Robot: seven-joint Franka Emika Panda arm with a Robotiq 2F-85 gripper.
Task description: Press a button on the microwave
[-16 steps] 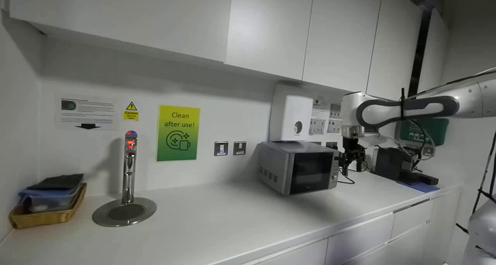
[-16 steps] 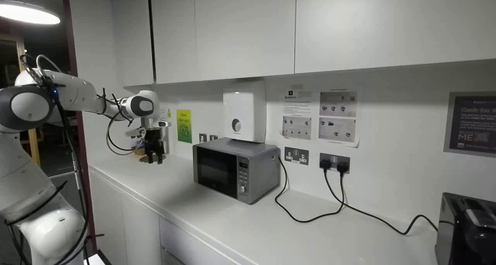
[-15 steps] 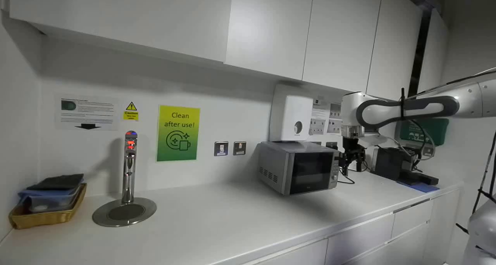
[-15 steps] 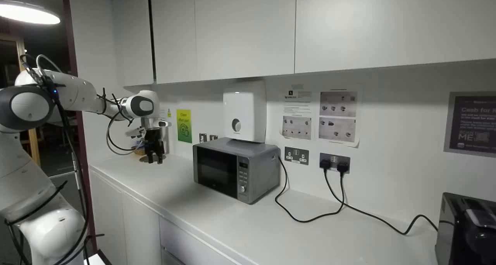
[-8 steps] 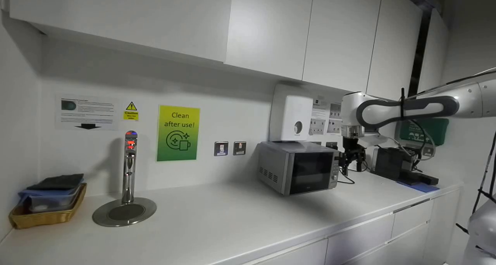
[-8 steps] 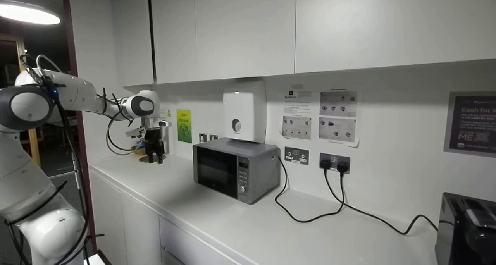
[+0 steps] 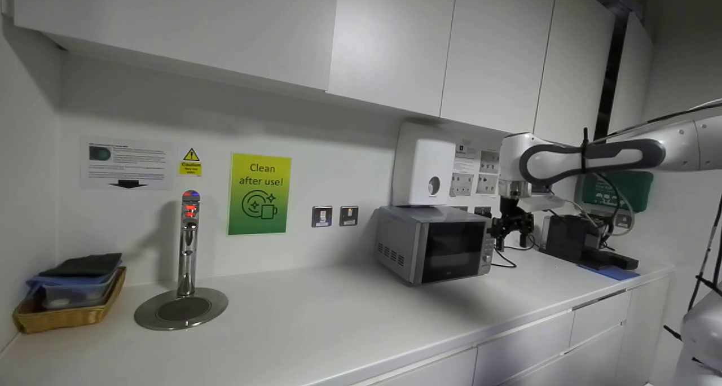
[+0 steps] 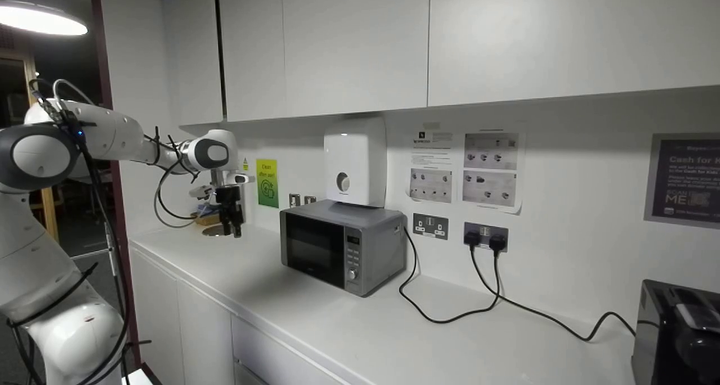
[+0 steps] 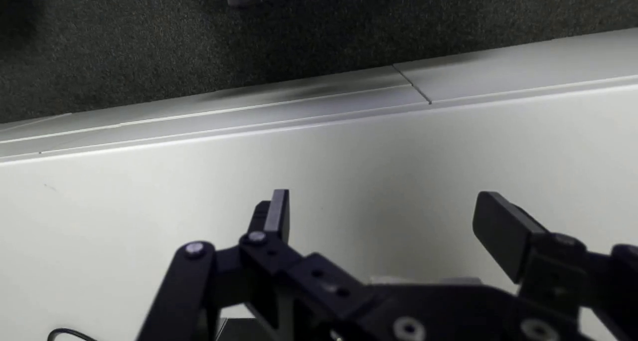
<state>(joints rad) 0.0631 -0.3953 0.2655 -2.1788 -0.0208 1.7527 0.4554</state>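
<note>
The silver-grey microwave stands on the counter in both exterior views (image 7: 397, 242) (image 8: 312, 244). Its dark glass door faces the room. Its control panel (image 8: 353, 255) shows a dark display, several small buttons and a round knob. My gripper hangs in the air with its fingers down, apart from the microwave, in both exterior views (image 7: 511, 244) (image 8: 232, 231). In the wrist view the gripper (image 9: 384, 206) is open, with nothing between its fingers. I cannot tell whether the dark shape (image 9: 241, 331) at the bottom of the wrist view is part of the microwave.
A white dispenser (image 8: 355, 165) hangs above the microwave, under the wall cupboards (image 8: 354, 47). Black cables (image 8: 441, 321) run along the counter (image 8: 450, 357) to a black appliance (image 8: 672, 340). A metal tap (image 7: 189, 250) and a basket (image 7: 67, 320) stand at the far end.
My gripper has shifted a short way, rightward in both exterior views, and appears slightly turned. It was nearly still before that. The microwave has not moved.
</note>
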